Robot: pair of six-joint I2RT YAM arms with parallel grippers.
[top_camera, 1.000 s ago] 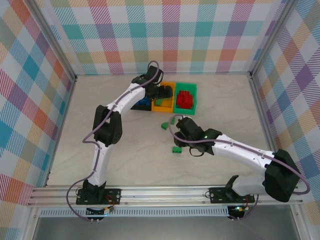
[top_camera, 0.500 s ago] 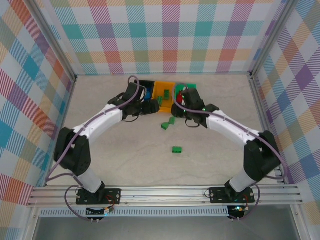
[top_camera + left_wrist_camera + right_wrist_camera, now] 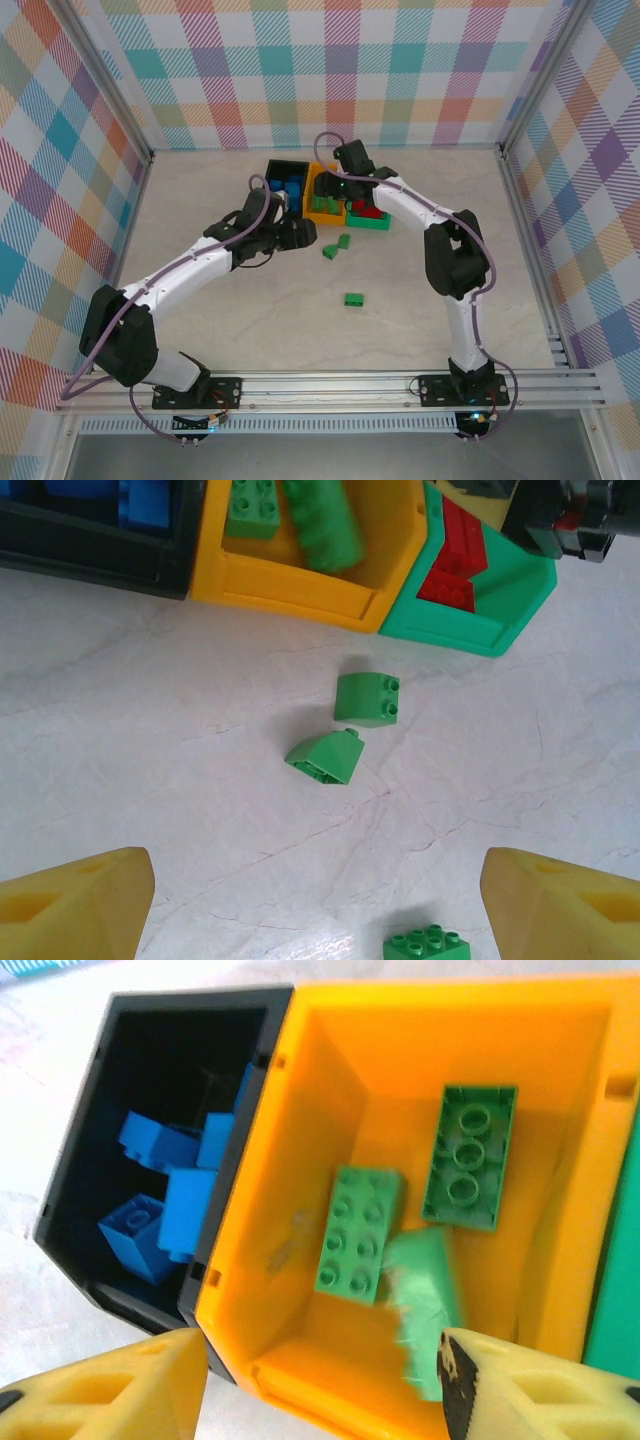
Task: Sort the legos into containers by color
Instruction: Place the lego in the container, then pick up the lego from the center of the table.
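Right pincer (image 3: 318,1360) open above orange bin (image 3: 560,1160), green brick (image 3: 425,1300) mid-drop; we'd wait till it lands. Left pincer (image 3: 318,865) open too.

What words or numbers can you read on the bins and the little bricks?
No word, number or sign can be read anywhere.
On the orange-yellow bin: a faint mark on its inner side wall, too blurred to read.
On the green brick inside it: studs too blurred to show any lettering.
On the black bin and the green bin: no label to be seen.
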